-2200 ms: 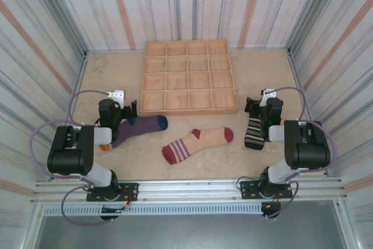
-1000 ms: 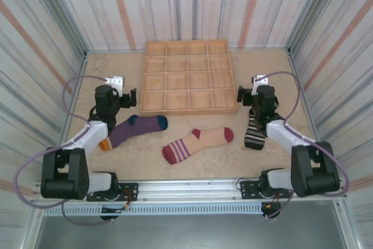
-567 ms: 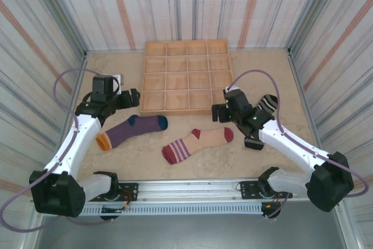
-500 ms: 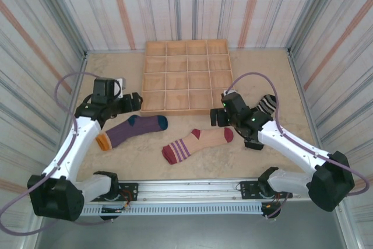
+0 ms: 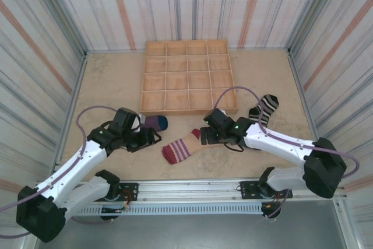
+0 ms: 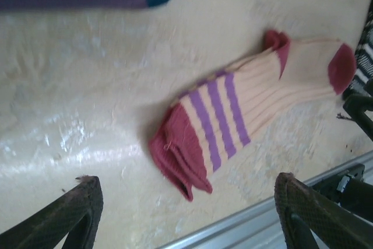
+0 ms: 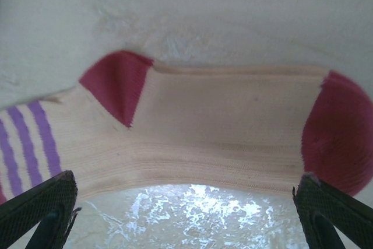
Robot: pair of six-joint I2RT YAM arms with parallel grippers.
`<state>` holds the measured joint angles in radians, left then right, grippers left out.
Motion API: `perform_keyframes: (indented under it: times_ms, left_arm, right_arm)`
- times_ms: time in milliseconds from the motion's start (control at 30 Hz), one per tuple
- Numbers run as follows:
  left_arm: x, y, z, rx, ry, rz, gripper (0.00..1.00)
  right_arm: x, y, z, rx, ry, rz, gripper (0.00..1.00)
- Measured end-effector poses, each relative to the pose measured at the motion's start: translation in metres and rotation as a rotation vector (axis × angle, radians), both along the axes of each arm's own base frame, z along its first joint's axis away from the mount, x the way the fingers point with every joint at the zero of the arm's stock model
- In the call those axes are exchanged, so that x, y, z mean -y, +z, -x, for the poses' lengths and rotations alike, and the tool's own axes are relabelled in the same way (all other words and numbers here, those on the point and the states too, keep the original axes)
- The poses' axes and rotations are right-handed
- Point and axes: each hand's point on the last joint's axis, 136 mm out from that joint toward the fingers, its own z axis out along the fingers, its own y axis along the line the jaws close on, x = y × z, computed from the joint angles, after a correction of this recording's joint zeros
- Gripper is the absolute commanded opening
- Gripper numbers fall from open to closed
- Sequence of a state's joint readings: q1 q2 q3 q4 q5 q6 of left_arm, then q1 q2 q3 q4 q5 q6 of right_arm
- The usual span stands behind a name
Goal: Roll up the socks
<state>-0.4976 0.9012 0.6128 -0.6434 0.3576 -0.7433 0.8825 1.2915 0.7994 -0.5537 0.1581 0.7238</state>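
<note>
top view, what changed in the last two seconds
Both arms swung in from the sides and reached toward the peach sock. The left fingers are now open near its cuff end, and the right fingers are open astride its foot. Nothing was taken hold of. The peach sock, purple sock, striped sock and tray lie as before.

Lab test cell, striped enclosure walls (image 5: 41,39)
</note>
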Motion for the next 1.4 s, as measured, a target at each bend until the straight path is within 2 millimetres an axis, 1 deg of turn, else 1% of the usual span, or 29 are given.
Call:
perform_keyframes:
  times_ms: [233,333,400,500,567,667,733,800,900,1000,1067,1167,1300,1367,1400]
  left_arm:
    - [0.008,-0.027,0.013,-0.102,0.052,0.067,0.77]
    - [0.012,-0.038,0.016,-0.13,0.069,0.093,0.75]
    - [0.014,-0.047,0.019,-0.154,0.081,0.101,0.74]
    - [0.016,-0.058,0.021,-0.183,0.1,0.11,0.73]
    - [0.019,-0.06,0.021,-0.191,0.105,0.115,0.71]
    - [0.027,-0.06,0.016,-0.184,0.108,0.139,0.69]
    - [0.03,-0.064,0.015,-0.187,0.113,0.147,0.68]
    - [0.033,-0.072,0.019,-0.208,0.114,0.147,0.67]
    - [0.038,-0.072,0.015,-0.202,0.121,0.159,0.63]
    - [0.039,-0.073,0.013,-0.199,0.131,0.159,0.57]
    - [0.038,-0.075,0.013,-0.204,0.138,0.153,0.52]
    - [0.038,-0.077,0.011,-0.204,0.145,0.147,0.45]
    - [0.038,-0.08,0.009,-0.202,0.153,0.139,0.38]
    - [0.037,-0.081,0.008,-0.201,0.155,0.136,0.32]
    - [0.037,-0.081,0.008,-0.202,0.159,0.135,0.27]
  right_arm:
    - [-0.01,-0.032,-0.005,-0.064,0.0,0.023,0.97]
    - [-0.013,-0.039,-0.011,-0.072,-0.002,0.004,0.96]
    - [-0.014,-0.042,-0.015,-0.074,0.0,-0.02,0.96]
    - [-0.012,-0.044,-0.027,-0.073,-0.006,-0.041,0.96]
    - [-0.008,-0.047,-0.035,-0.07,-0.004,-0.042,0.96]
    - [-0.006,-0.045,-0.044,-0.041,0.019,-0.043,0.96]
    - [-0.007,-0.043,-0.046,-0.024,0.043,-0.04,0.96]
    - [-0.01,-0.04,-0.046,-0.008,0.072,-0.039,0.96]
    - [-0.019,-0.024,-0.041,0.042,0.124,-0.063,0.96]
    - [-0.028,-0.008,-0.031,0.088,0.165,-0.098,0.96]
    - [-0.032,-0.001,-0.024,0.109,0.189,-0.105,0.96]
    - [-0.039,0.0,-0.011,0.129,0.229,-0.093,0.95]
    - [-0.051,-0.005,0.013,0.15,0.308,-0.057,0.94]
    - [-0.056,-0.007,0.023,0.169,0.344,-0.037,0.94]
    - [-0.058,-0.009,0.029,0.177,0.365,-0.025,0.94]
